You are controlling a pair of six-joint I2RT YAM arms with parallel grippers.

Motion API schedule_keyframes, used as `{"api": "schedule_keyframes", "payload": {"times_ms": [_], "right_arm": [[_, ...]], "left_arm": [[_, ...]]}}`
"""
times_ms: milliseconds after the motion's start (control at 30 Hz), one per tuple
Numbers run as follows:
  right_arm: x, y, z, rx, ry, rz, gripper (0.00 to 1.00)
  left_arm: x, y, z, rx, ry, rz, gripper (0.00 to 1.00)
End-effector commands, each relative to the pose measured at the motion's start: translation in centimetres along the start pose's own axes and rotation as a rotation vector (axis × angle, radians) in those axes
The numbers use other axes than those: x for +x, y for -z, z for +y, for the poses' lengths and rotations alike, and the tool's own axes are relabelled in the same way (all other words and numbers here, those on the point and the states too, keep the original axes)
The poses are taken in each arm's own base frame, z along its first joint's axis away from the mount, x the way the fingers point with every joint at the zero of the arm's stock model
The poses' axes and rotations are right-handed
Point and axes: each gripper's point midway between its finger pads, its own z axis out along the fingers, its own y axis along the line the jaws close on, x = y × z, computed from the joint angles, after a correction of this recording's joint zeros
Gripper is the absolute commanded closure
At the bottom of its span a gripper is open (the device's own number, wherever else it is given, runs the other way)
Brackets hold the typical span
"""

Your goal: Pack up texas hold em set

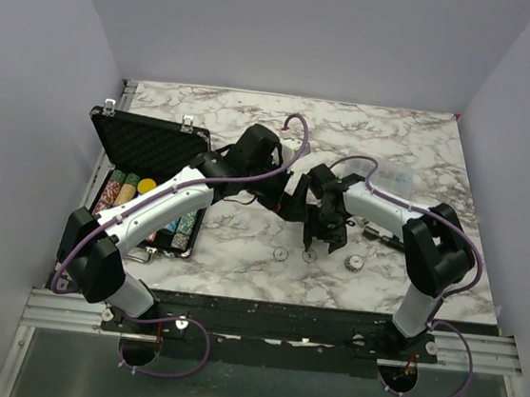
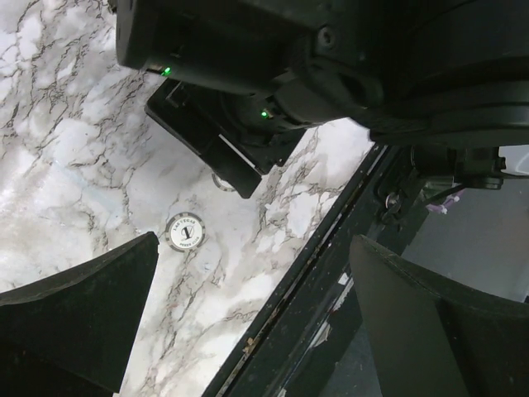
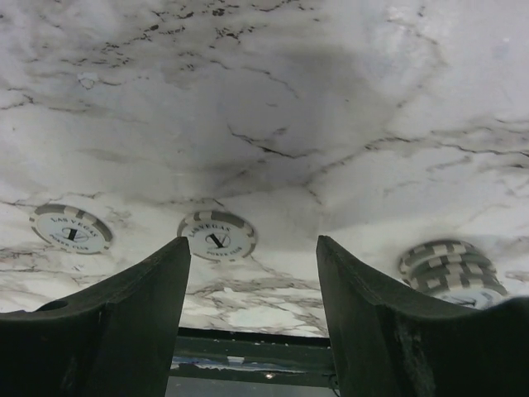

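Poised over three chips (image 1: 280, 254) in a row at the front edge of the surface (image 3: 264, 99), right hand (image 3: 250, 244) parted, empty, middle chip (image 3: 216, 234) straight ahead between its fingers (image 3: 124, 314); left hand (image 2: 254, 241) wide, empty, farther off; open case (image 1: 152, 142) far left.

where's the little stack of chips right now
Top view: the chip stack sits near the table's front edge, right of the right gripper, with two single chips to its left.
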Motion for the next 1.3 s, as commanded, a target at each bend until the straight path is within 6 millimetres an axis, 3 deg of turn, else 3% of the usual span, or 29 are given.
{"api": "schedule_keyframes", "payload": {"times_ms": [0, 300, 600, 900, 1133, 1267], "right_arm": [[-0.9, -0.8, 2.1, -0.062, -0.005, 0.006, 0.34], [0.1, -1.5, 3.0, -0.045, 0.038, 0.046, 0.34], [2.3, -1.9, 1.6, 0.05, 0.058, 0.082, 0.34], [1.5, -3.1, 1.6, 0.106, 0.063, 0.062, 0.41], [1.3, -3.7, 1.4, 0.131, 0.047, 0.044, 0.51], [1.1, -3.2, 1.7, 0.105, 0.03, 0.022, 0.68]], "left_arm": [[-0.1, 0.3, 0.2, -0.022, -0.014, -0.01, 0.02], [-0.1, 0.2, 0.5, -0.03, -0.014, -0.007, 0.02], [-0.1, 0.1, 0.7, -0.029, -0.006, -0.005, 0.01], [-0.1, 0.3, 0.6, -0.028, -0.006, -0.01, 0.02], [-0.2, 0.4, 0.5, -0.025, -0.008, -0.012, 0.02], [-0.2, 0.4, 0.5, -0.026, -0.008, -0.013, 0.02]]}}
